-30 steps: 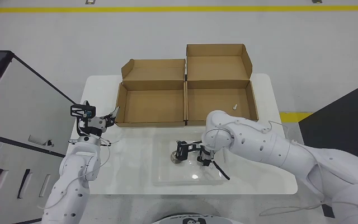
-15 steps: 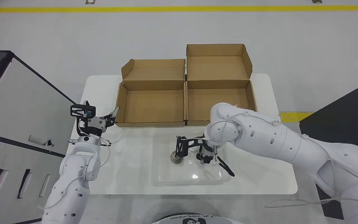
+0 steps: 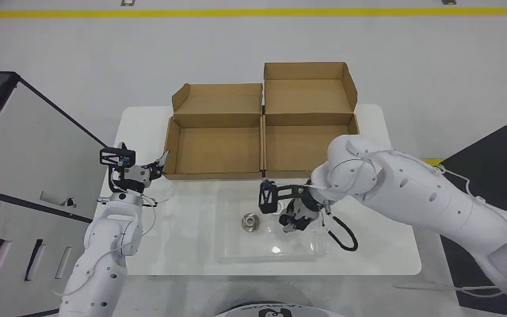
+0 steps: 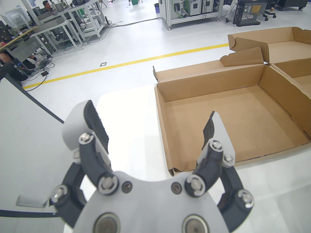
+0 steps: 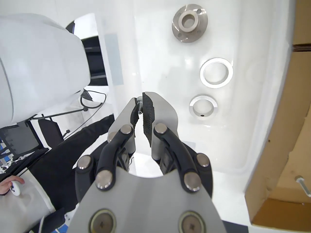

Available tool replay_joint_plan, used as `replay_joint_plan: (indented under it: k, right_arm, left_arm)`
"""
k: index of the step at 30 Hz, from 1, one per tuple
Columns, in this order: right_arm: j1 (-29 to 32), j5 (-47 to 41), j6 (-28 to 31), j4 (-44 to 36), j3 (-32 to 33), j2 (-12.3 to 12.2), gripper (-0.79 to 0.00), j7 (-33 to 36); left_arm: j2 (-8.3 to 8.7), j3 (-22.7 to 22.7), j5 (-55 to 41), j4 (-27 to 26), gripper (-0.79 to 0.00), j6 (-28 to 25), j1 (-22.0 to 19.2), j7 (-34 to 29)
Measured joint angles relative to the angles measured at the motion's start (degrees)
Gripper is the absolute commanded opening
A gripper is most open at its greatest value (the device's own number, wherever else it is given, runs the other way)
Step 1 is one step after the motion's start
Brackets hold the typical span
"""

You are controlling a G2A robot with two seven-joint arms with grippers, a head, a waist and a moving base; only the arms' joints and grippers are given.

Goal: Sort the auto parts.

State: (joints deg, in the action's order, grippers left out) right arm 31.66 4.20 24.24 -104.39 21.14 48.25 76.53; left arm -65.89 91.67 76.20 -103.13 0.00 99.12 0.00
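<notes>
My right gripper [image 5: 139, 98] is shut on a small silver bolt [image 5: 139, 104], held just above the white tray [image 5: 158, 49]. In the tray lie a steel flange [image 5: 190, 23], a large ring [image 5: 216, 72] and a smaller ring [image 5: 203, 106]. From above, the right gripper [image 3: 295, 217] hangs over the tray [image 3: 230, 255], right of the flange [image 3: 249, 223]. My left gripper [image 4: 155, 127] stands open and empty at the near left corner of the left cardboard box [image 4: 230, 117]; it is also seen from above [image 3: 155, 164].
Two open cardboard boxes, left [image 3: 214, 150] and right [image 3: 305, 149], stand side by side behind the tray. Another bolt [image 5: 302, 183] lies in the right box. A grey partition panel [image 3: 40, 135] borders the table's left side.
My right arm has swung to the right across the tray, away from the flange, with its gripper shut. The left arm has stayed still.
</notes>
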Motion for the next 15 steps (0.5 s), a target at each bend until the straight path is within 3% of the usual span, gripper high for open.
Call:
replay_joint_plan:
  k: [15]
  right_arm:
    - [17.07,-7.61,11.30,0.56,20.55,-11.70,-0.785,-11.93]
  left_arm:
    - [0.00,0.00,0.00,0.00,0.000,0.00,0.00,0.00]
